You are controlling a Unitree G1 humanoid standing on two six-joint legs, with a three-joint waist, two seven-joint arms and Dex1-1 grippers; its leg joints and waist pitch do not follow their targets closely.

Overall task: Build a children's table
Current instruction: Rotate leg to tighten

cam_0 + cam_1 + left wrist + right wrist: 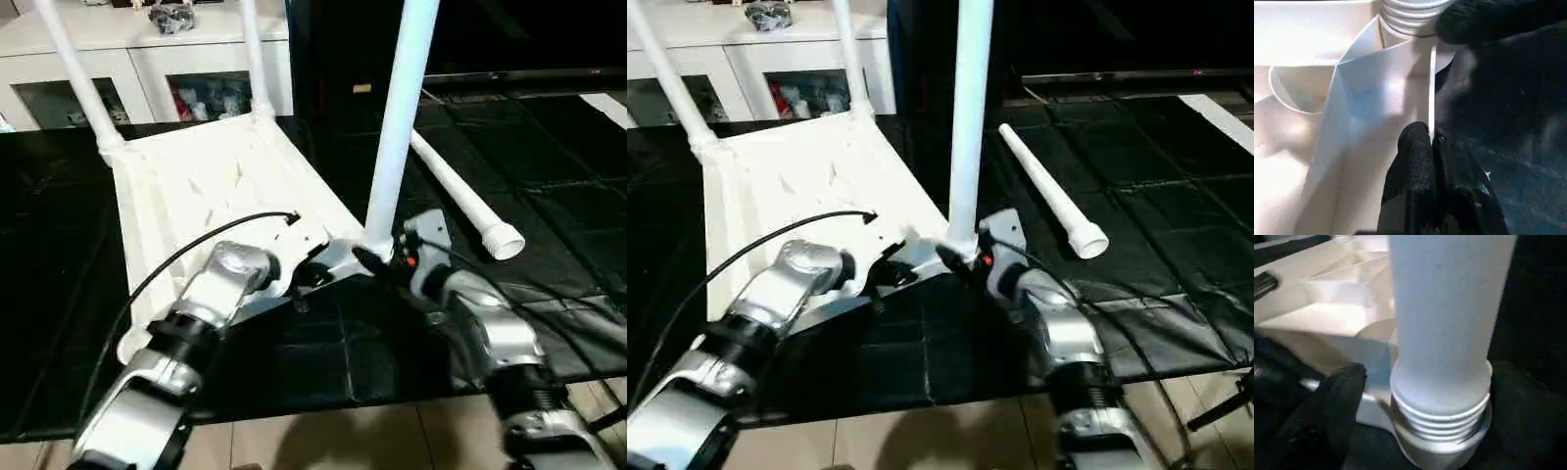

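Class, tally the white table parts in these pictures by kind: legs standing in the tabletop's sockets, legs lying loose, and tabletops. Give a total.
Legs standing in sockets: 3
Loose leg on the black mat: 1
Tabletop, underside up: 1
Total: 5

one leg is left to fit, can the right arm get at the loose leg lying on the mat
Probably yes: the loose leg lies in the open on the black mat beyond the right gripper, with nothing on it.

White table top [211,186], white legs [397,127], black mat [549,196].
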